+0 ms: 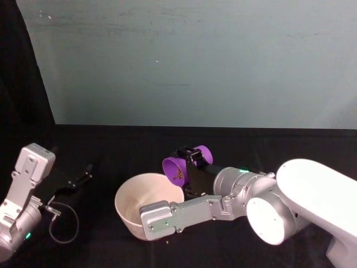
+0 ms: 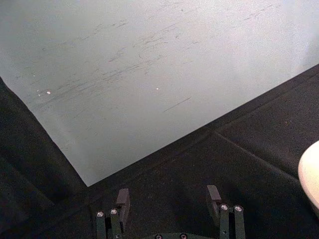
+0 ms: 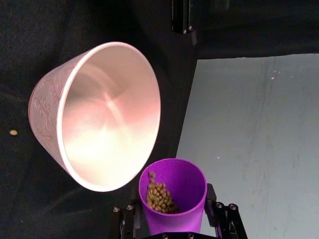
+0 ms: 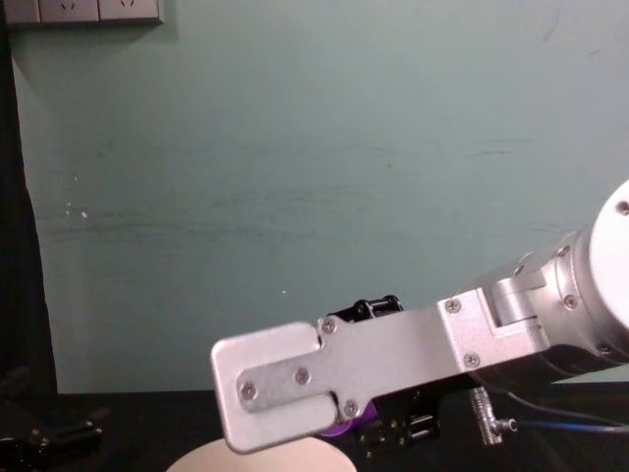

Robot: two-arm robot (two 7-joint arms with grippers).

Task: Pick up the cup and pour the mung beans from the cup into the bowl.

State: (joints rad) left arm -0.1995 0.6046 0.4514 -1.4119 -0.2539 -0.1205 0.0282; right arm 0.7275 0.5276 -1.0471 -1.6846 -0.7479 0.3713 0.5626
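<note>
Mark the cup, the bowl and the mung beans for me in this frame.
cup point(image 3: 188, 186), right wrist view, purple inner wall below the rim.
bowl point(image 3: 107, 122), right wrist view, bare inner wall.
mung beans point(image 3: 159, 195), right wrist view, middle of the heap inside the cup.

Black cloth covers the worktop point(image 1: 134, 146) across the lower part of the head view. Behind it, filling the upper part, stands a pale green, scuffed wall panel point(image 1: 189, 61). White sockets point(image 4: 84, 10) sit in the chest view's upper left corner.
</note>
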